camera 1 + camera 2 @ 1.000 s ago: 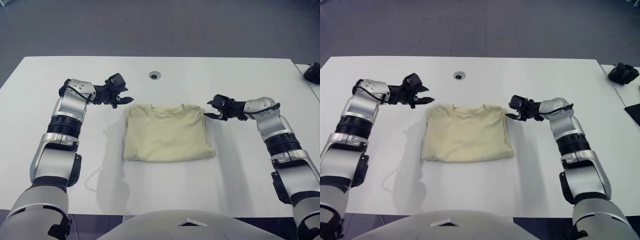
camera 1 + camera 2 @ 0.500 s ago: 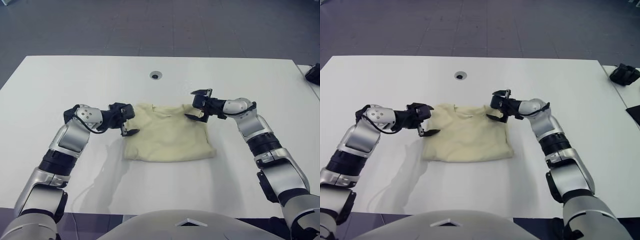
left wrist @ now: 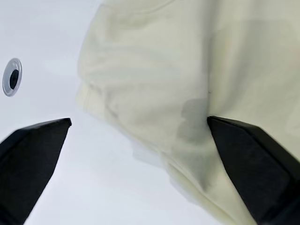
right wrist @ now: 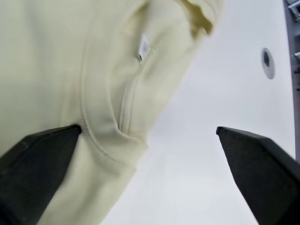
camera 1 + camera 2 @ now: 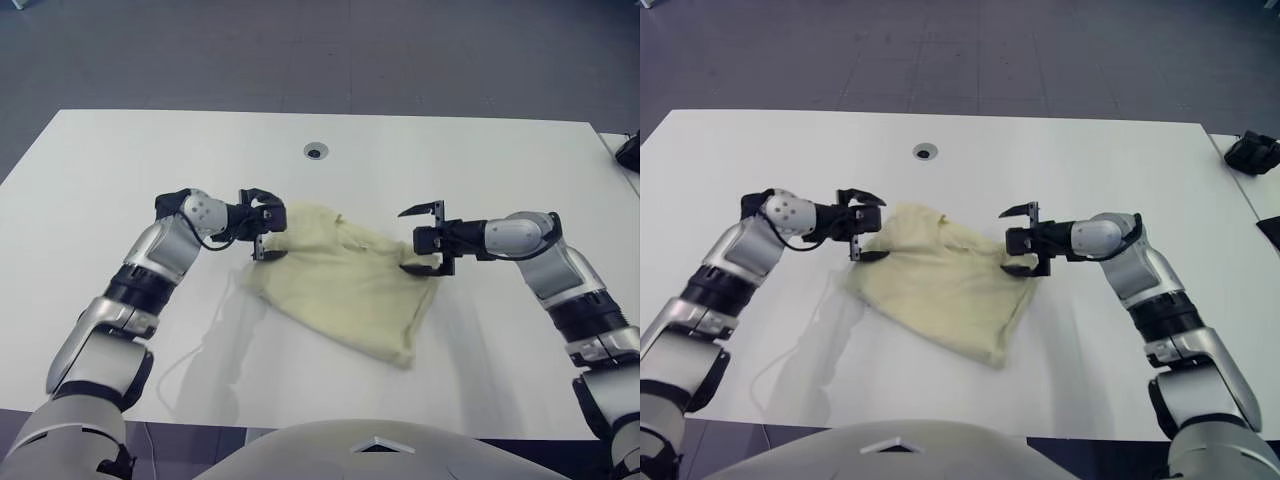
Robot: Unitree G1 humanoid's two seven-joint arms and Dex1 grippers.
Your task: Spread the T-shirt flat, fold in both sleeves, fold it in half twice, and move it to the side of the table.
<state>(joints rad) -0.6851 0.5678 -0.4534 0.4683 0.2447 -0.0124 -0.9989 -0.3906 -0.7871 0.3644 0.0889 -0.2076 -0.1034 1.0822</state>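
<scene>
The pale yellow T-shirt (image 5: 340, 285) lies folded and askew on the white table (image 5: 120, 160), its long edge slanting toward the front right. My left gripper (image 5: 265, 225) is open at the shirt's far left corner, with cloth between its spread fingers. In the left wrist view the shirt (image 3: 187, 70) lies under one finger (image 3: 253, 159). My right gripper (image 5: 424, 240) is open at the shirt's right edge, its lower finger resting on the cloth. The right wrist view shows the collar and label (image 4: 143, 47) between its fingers.
A round cable hole (image 5: 315, 151) sits in the table beyond the shirt. A black object (image 5: 1252, 152) lies on a neighbouring surface at the far right. Bare tabletop surrounds the shirt on all sides.
The shirt has gone from square to skewed, its near right corner pulled toward the front. My right gripper moved back to the right and nearer; my left gripper shifted to the far left corner.
</scene>
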